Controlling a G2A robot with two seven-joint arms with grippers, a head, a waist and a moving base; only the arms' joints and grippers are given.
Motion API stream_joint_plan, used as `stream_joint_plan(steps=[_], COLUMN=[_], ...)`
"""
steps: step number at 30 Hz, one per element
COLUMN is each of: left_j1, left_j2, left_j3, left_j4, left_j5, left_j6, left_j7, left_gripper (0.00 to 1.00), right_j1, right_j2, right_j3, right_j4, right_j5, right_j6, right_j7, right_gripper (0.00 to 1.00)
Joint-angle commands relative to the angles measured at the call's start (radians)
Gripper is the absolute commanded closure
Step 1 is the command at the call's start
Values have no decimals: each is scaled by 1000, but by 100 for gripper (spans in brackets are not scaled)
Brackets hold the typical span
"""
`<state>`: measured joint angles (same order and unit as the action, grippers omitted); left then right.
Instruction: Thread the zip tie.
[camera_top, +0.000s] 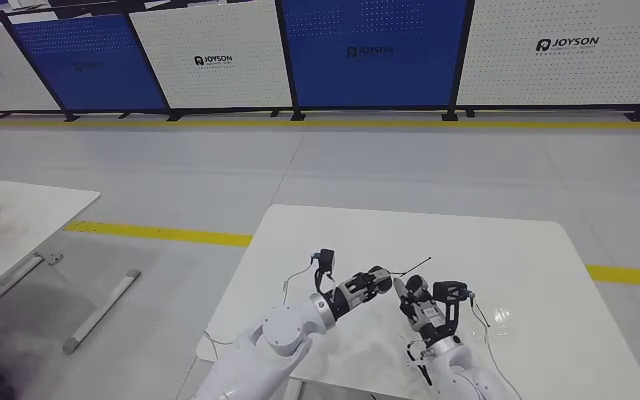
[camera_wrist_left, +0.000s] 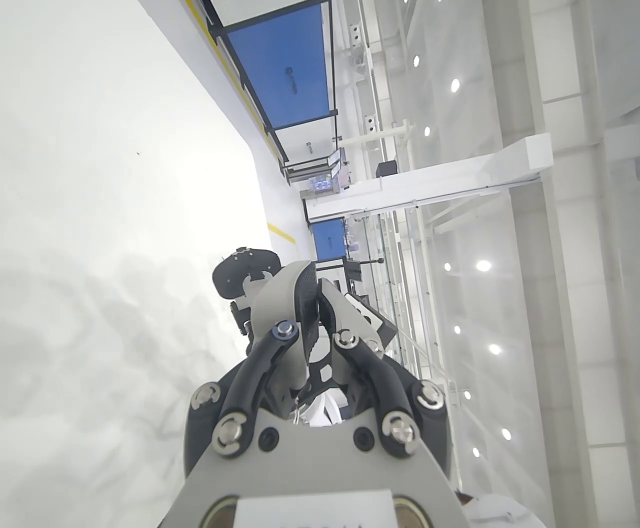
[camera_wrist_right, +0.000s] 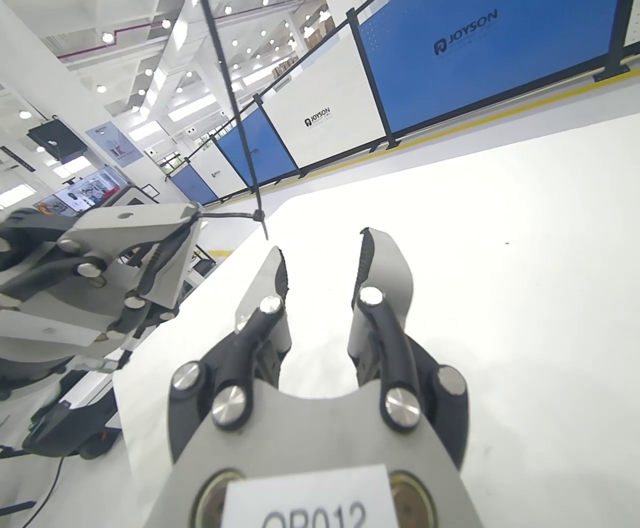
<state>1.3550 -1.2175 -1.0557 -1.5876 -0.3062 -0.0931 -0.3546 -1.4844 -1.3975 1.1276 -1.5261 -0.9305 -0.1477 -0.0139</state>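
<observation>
Threading looks begun: at the right wrist view's mid-left my left end effector (camera_wrist_right: 194, 216) pinches the zip tie (camera_wrist_right: 239, 129), tip past its head, so my spread right end effector (camera_wrist_right: 322, 242) should grip that tip next.

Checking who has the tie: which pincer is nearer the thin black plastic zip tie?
Left. The left pincer is shut on the thin black plastic zip tie, holding one end. The right pincer is open, close beside the tie's head but apart from it.

Free flat white table (camera_wrist_right: 500, 225) ahead of my right gripper (camera_wrist_right: 321, 241); thin black plastic zip tie (camera_wrist_right: 235, 115) and left gripper (camera_wrist_right: 194, 220) alongside.
</observation>
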Motion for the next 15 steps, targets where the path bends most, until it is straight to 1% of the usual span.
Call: stream_joint_plan(steps=[1,4,5,7,10,11,15], left_j1=[0,0,1,2,2,2,3], left_j2=[0,0,0,0,0,0,1], left_j3=[1,3,4,9,13,14,18], left_j4=[0,0,0,1,1,1,2], left_j5=[1,7,14,26,36,37,46], left_j6=[-2,-9,-11,-14,-17,-18,-20], left_j7=[0,3,5,9,9,8,4], left_gripper=[100,100,100,100,100,100,100], right_j1=[2,5,6,7,5,4,3], right_j2=[0,0,1,1,2,2,3], right_j3=[-1,-3,-4,-5,-6,-6,-6], right_j4=[0,0,0,-1,-2,-3,-5], right_j5=[1,1,0,-3,-5,-7,-11], right_j6=[-1,-4,-6,-10,-17,-18,-21], right_j7=[1,4,4,-1,-15,-16,-20], right_gripper=[69,67,65,65,68,71,70])
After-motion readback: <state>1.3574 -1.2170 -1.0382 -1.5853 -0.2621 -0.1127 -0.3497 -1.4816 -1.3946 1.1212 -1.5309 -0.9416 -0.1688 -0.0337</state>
